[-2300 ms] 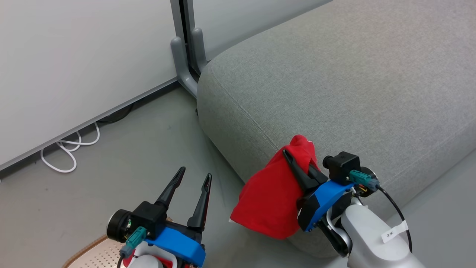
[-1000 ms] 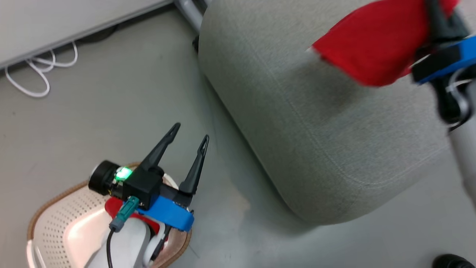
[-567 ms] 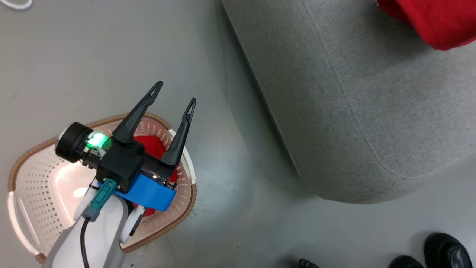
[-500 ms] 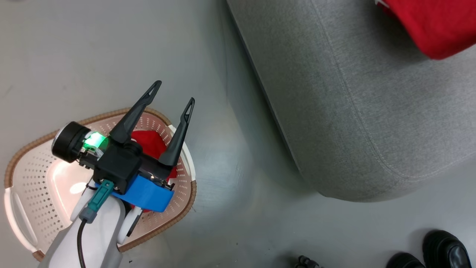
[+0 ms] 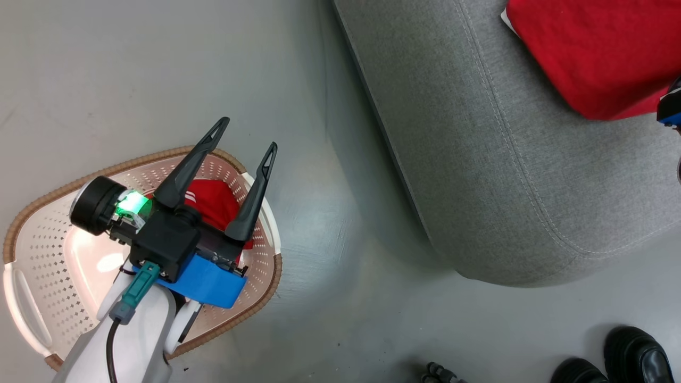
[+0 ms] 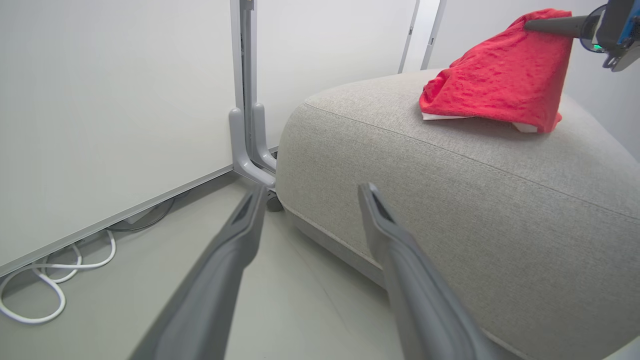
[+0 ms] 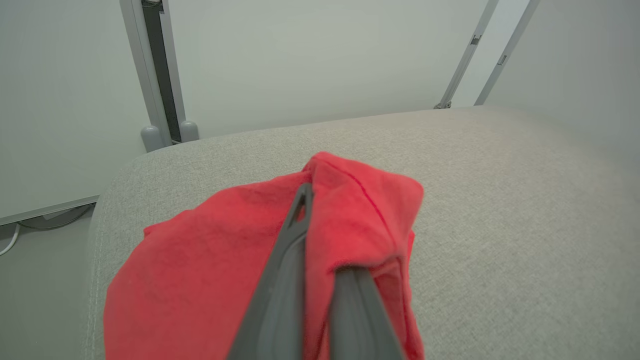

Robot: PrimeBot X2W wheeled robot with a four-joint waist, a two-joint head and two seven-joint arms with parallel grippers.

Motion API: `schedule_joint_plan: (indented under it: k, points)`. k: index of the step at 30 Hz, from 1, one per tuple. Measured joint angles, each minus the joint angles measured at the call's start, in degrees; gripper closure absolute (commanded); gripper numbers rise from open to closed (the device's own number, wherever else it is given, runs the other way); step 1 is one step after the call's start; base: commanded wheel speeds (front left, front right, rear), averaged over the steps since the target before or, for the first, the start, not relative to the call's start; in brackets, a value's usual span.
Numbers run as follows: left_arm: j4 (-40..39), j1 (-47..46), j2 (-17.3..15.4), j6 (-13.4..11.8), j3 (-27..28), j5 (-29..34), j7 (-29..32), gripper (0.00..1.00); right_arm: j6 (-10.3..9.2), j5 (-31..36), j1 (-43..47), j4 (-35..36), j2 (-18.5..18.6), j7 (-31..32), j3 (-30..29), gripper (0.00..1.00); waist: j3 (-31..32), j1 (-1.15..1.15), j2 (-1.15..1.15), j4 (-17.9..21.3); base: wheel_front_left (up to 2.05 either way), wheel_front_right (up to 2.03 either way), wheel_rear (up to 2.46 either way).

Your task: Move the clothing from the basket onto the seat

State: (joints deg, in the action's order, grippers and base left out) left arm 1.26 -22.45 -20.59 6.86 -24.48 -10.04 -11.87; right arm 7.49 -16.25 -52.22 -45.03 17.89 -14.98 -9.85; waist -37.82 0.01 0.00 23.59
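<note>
While your right gripper (image 7: 320,235) clamps one red garment (image 5: 585,58), hem resting on the seat (image 5: 479,159) at 2 o'clock, your left gripper (image 5: 248,134) hangs spread above the basket (image 5: 48,229); the second garment (image 5: 213,199) lies under that nearer arm's fingers, at 9 o'clock.

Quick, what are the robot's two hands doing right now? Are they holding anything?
Left gripper: open, fingers apart, holding nothing, above the basket.
Right gripper: shut on the red garment, over the seat.
</note>
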Motion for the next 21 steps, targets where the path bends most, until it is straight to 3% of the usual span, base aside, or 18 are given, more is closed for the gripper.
schedule_joint_plan:
  k: [8, 9, 10, 21]
  points:
    - [0.9, -0.2, 0.5, 0.0, -0.7, -0.6, -0.2, 0.00, 0.00, 1.1, 0.0, -1.1, 0.2, 0.0, 0.5, 1.00, 1.0, 0.00, 0.00, 0.0, 0.00, 0.00, 0.00]
    - [1.1, -0.2, 0.6, -0.1, -0.7, -0.6, -0.3, 0.00, 0.00, 1.2, 0.0, -1.3, 0.2, 0.0, 0.4, 0.59, 1.2, 0.00, 0.00, 0.0, 0.00, 0.00, 0.00]
    - [1.4, -0.2, 0.7, -0.1, -0.8, -0.6, -0.3, 0.00, 0.00, 1.3, 0.0, -1.4, 0.3, 0.0, 0.3, 0.01, 1.4, -0.01, 0.00, -0.1, 0.00, 0.00, 0.00]
    - [5.2, -0.1, 2.6, -0.1, -1.6, -2.4, -2.3, 0.00, 0.00, 1.4, 3.7, -0.7, 0.8, 0.0, 0.9, 0.00, 5.2, -0.01, 0.00, -1.3, 0.00, 0.00, 0.00]
